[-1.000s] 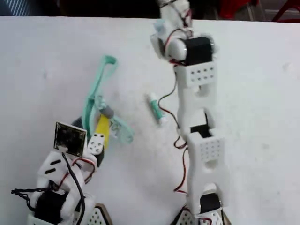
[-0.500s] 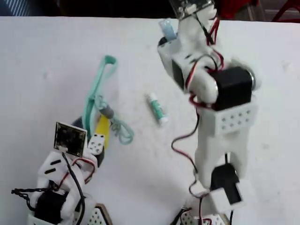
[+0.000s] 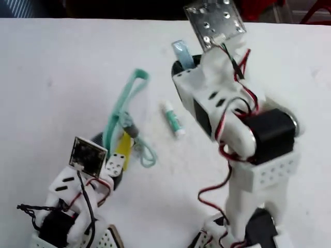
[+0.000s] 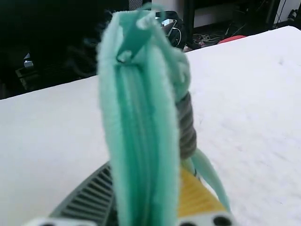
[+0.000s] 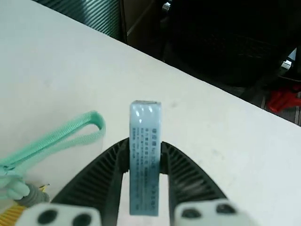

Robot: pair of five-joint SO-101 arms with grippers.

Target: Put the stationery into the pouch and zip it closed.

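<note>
white table (image 3: 62,62) takes up most of the high view. biggest thing on it is the r arm (image 3: 243,139), running from the bottom edge right of centre up to top centre. the r gripper (image 3: 184,63) at top centre is clamped on a small light-blue pack (image 3: 182,51). in the r wrist view the pack (image 5: 145,160) stands upright, pinched on both sides by the black ribbed fingers (image 5: 101,181) of the r gripper (image 5: 145,172).

l arm (image 3: 67,206) fills the lower-left corner, w/ its l gripper (image 3: 120,151) pointing up and right, closed on the mint-green pouch (image 3: 121,103). pouch shows edge-on as a thin strip from the gripper toward upper centre-left, its far end a narrow loop. in the l wrist view the pouch (image 4: 141,141) sits in the l gripper (image 4: 146,207), w/ a black ribbed finger (image 4: 89,197) on one side and a yellow part (image 4: 195,200) on the other. zip line runs along the edge; can't tell if it's open or closed.

white-and-green tube (image 3: 172,119) lies flat at frame centre, between pouch and r arm, apart from both.

mint cord (image 3: 146,154) curls just right of the l gripper. a small grey bead (image 3: 129,125) sits on it, right beside the pouch (image 4: 187,127).
</note>
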